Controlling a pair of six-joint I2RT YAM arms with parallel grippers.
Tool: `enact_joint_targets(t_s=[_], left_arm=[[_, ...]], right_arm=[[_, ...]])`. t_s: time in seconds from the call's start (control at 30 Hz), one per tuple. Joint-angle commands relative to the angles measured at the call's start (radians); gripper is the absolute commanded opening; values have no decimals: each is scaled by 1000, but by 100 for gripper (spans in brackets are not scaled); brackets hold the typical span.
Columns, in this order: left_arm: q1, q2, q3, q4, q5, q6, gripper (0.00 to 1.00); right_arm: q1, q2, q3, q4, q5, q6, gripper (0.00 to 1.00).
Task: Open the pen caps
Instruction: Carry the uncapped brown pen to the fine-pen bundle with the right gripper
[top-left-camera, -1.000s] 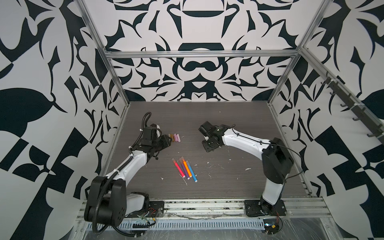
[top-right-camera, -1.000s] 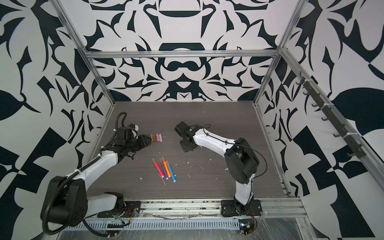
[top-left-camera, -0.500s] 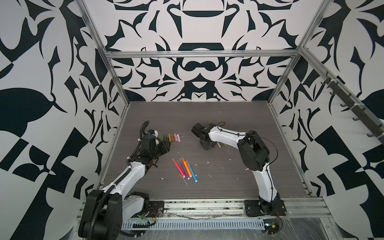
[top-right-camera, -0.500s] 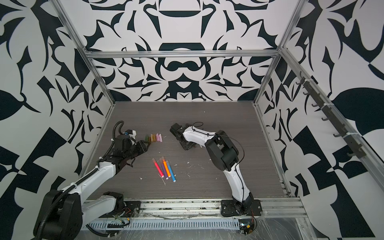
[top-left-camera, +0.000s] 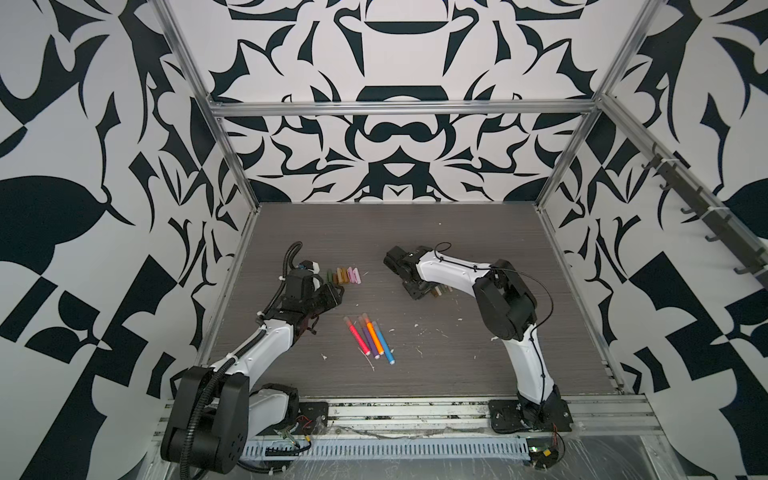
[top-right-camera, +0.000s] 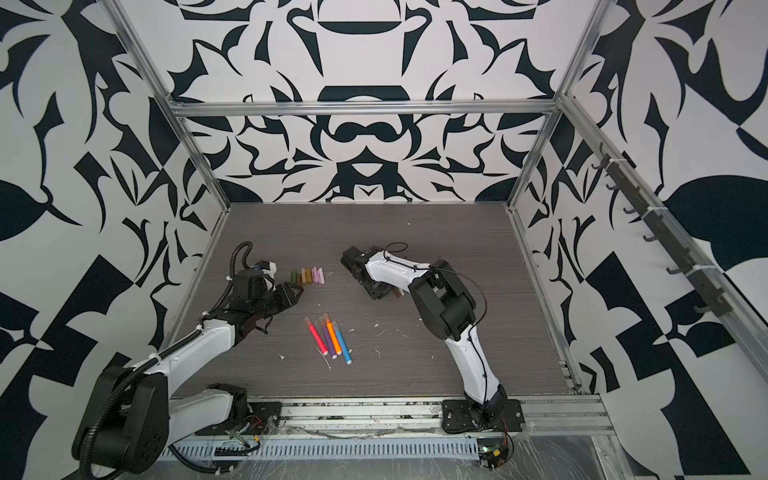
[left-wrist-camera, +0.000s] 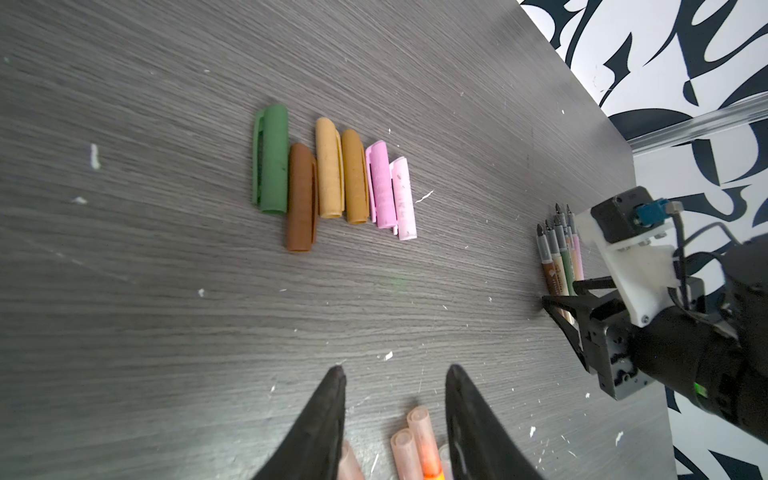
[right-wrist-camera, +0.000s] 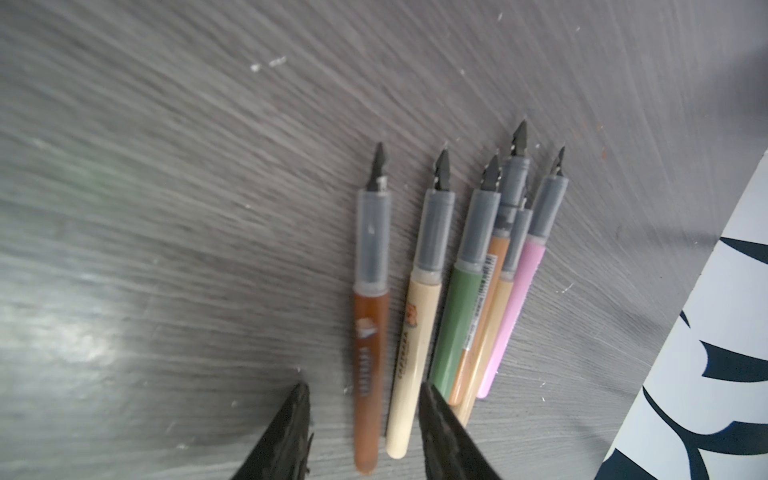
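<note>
Pen caps (left-wrist-camera: 328, 166) lie flat, side by side — long axes parallel.

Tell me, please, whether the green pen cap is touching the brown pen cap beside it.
Touching. The left wrist view shows the green pen cap lying side by side against the brown pen cap, no gap showing between them.

High stereo pair, close wrists sharing pens (right-wrist-camera: 454, 324)

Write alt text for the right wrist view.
Uncapped pens in brown, cream, green, tan and pink lie fanned on a dark table, tips pointing away. The open right gripper frames the brown and cream ones' back ends.
</note>
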Motion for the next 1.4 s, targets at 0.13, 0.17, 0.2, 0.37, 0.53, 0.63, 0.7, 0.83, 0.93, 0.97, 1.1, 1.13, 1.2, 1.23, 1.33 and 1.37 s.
enact_joint_targets(t_s=[0.13,0.17,0.2,0.37,0.53,0.63,0.7,0.83,0.93,0.97,1.1,1.13,1.2,1.23,1.33,1.37], left_arm=[[-2,8,21,17,10,8,43],[-2,8,21,16,10,8,43],[-2,8,21,16,10,7,43],[-2,-3,16,16,10,8,43],[-2,13,22,16,14,9,43],[-2,23,28,16,18,9,43],[-2,21,27,16,17,9,43],[-2,18,26,16,15,9,43],[-2,24,28,16,17,9,43],[-2,25,28,16,18,9,43],[-2,27,31,16,18,9,43],[-2,28,31,15,19,11,43],[-2,28,32,14,19,10,43],[-2,28,32,14,20,11,43],[-2,31,33,14,20,11,43],[-2,31,33,15,20,11,43]], right_arm=[[-6,-99,-15,58,-201,9,24],[-12,-96,-13,59,-222,17,23],[-19,-93,-10,63,-239,24,23],[-71,-89,-32,89,-280,42,24],[-148,-82,-46,114,-409,53,25],[-182,-81,-57,130,-457,58,27],[-192,-87,-65,137,-463,57,29],[-203,-97,-69,142,-465,58,29],[-204,-104,-70,143,-479,58,29],[-203,-109,-72,146,-485,58,29],[-218,-157,-87,158,-507,64,32],[-236,-176,-88,159,-502,68,36],[-291,-207,-93,157,-487,84,40],[-335,-219,-92,153,-484,98,40],[-490,-236,-96,154,-494,148,33],[-540,-234,-99,158,-498,163,29]])
